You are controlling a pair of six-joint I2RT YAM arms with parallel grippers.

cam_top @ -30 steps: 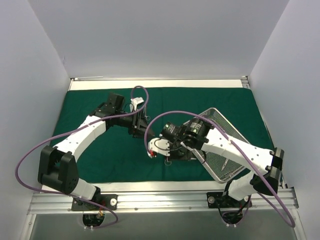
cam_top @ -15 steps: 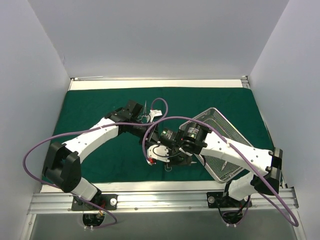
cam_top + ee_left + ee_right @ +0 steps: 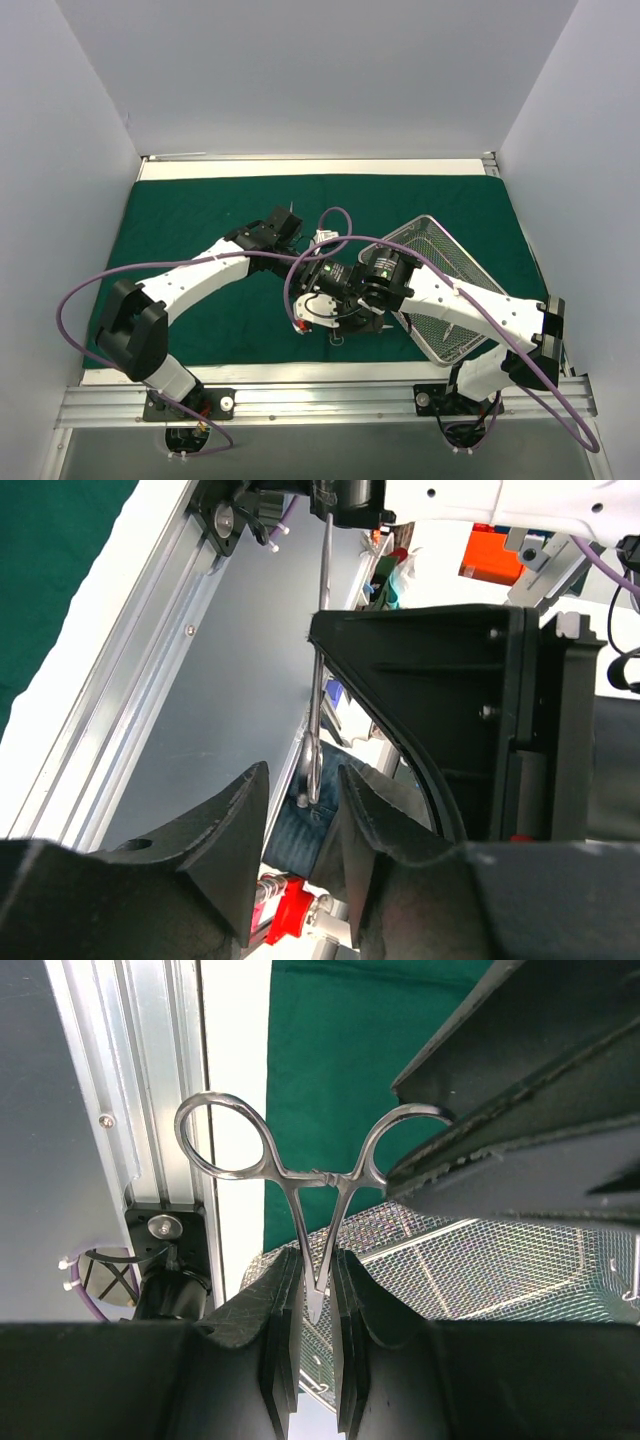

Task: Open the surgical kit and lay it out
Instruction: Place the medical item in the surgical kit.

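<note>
The dark green drape (image 3: 190, 225) lies spread flat on the table. The silver wire-mesh tray (image 3: 452, 262) sits on it at the right, turned at an angle; it also shows in the right wrist view (image 3: 490, 1260). My right gripper (image 3: 315, 1260) is shut on the blades of a silver scissor-handled instrument (image 3: 312, 1175), held above the drape with its rings pointing away from the fingers. My left gripper (image 3: 300, 780) is open, and one ring of that instrument (image 3: 318, 680) hangs between its fingers without touching them. In the top view both grippers meet at centre, under the right arm (image 3: 385, 275).
A thin silver instrument (image 3: 449, 326) lies in the tray's near corner. The aluminium rail (image 3: 300, 400) runs along the table's front edge. Purple cables (image 3: 330, 225) loop over both arms. White walls close in the left, right and back.
My left arm has swung right and forward from the drape's middle until its gripper reaches the instrument in my right gripper. My right gripper has barely moved, still holding the instrument.
</note>
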